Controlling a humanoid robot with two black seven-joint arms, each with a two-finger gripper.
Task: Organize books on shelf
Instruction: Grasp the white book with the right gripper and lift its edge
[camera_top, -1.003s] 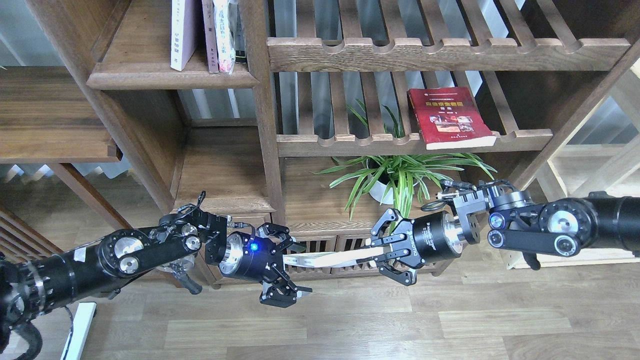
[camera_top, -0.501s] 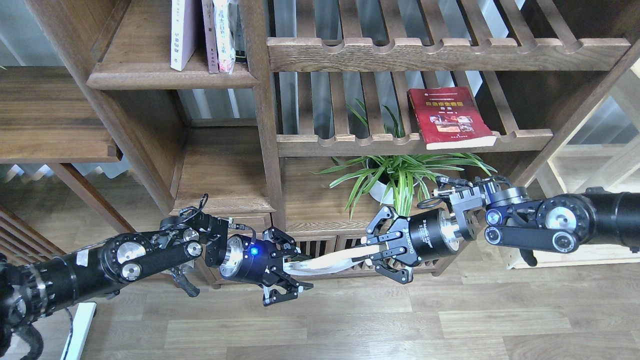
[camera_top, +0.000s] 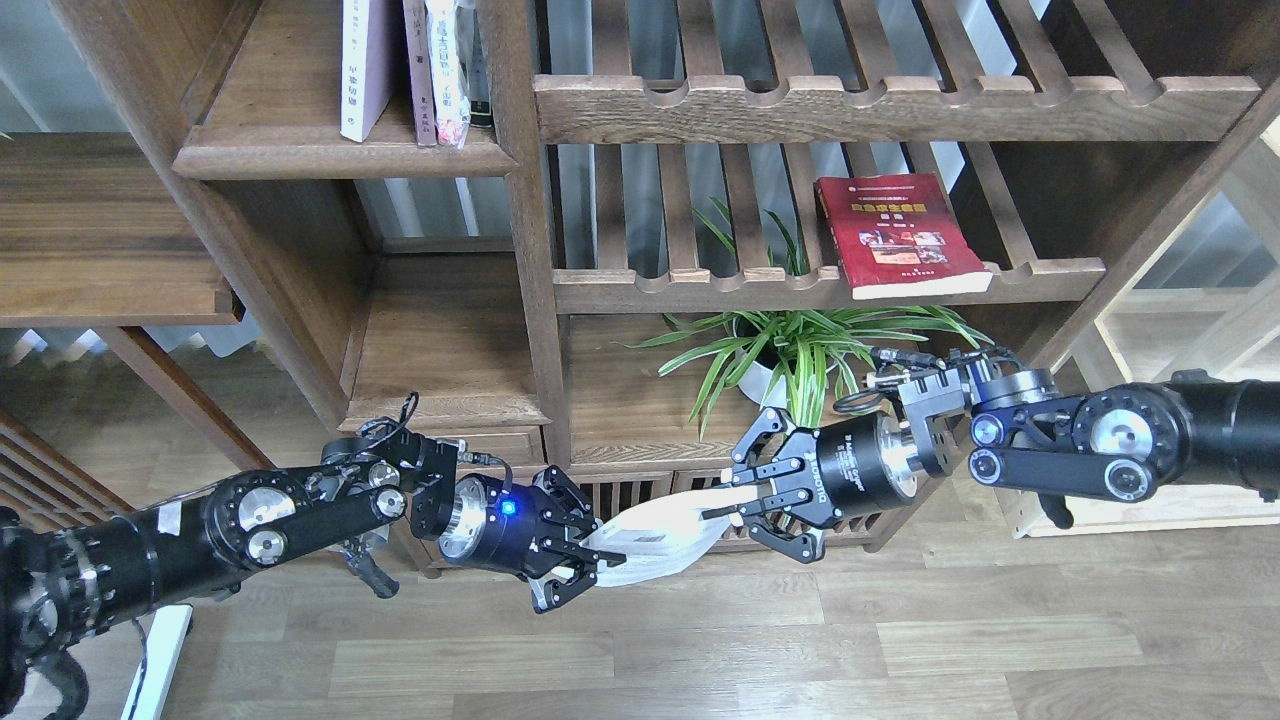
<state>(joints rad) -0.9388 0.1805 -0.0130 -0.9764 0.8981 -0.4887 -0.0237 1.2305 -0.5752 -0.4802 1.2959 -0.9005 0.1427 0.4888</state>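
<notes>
we hold a pale crumpled bag (camera_top: 655, 530) low in front of the bookcase, our left pincer (camera_top: 570, 560) and right pincer (camera_top: 750, 495) each closed on one end, and it sags between them. to shelve it well, one pincer should let go before we lift it to the solid shelf (camera_top: 300, 150) at upper left, beside the standing books (camera_top: 405, 70). a potted plant (camera_top: 800, 350) and a red book (camera_top: 900, 235) on the slatted rack (camera_top: 700, 290) sit close to the right arm's path.

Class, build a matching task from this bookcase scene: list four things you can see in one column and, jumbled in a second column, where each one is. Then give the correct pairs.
Things:
1. red paperback book with gold title
2. pale white crumpled bag
3. green spider plant in a white pot
4. pale lavender upright book

Places:
A. standing on the solid dark-brown wood shelf, top left
B. lying flat on a slatted rack
C. held between the left gripper and the right gripper
D. on the board under the slatted rack

Pairs: 1-B, 2-C, 3-D, 4-A
</notes>
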